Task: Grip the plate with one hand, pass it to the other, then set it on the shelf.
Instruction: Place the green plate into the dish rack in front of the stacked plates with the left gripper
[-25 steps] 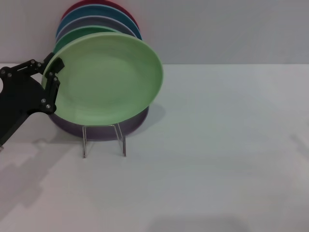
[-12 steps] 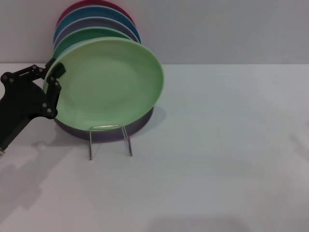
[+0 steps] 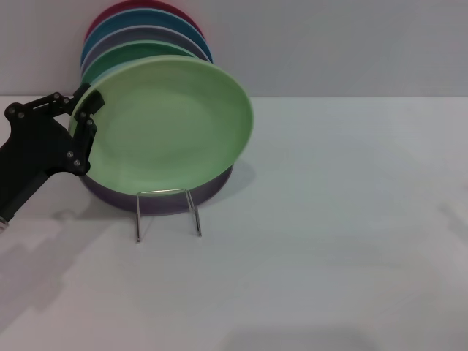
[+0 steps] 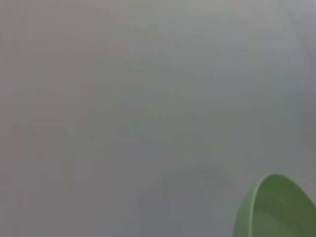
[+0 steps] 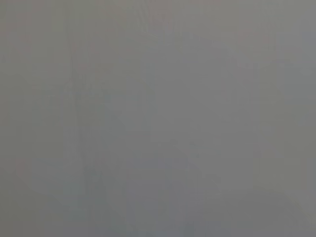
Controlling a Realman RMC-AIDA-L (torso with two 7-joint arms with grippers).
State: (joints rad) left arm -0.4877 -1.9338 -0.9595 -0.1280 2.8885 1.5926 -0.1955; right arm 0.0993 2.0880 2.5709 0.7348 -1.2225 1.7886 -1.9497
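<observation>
The pale mint-green plate stands tilted at the front of a row of plates on the shelf, a thin wire rack at the table's left back. My left gripper is shut on the plate's left rim, its black links reaching in from the left edge. The left wrist view shows only a curve of the plate's rim against grey. Behind the plate stand a darker green plate, lavender, blue and red ones. My right gripper shows in no view.
A purple plate sits low behind the mint one, just above the rack's front loop. A grey wall runs behind the white table.
The plate and my left gripper have shifted slightly right. The rack's front loop moved a little right between the earliest frame and now.
</observation>
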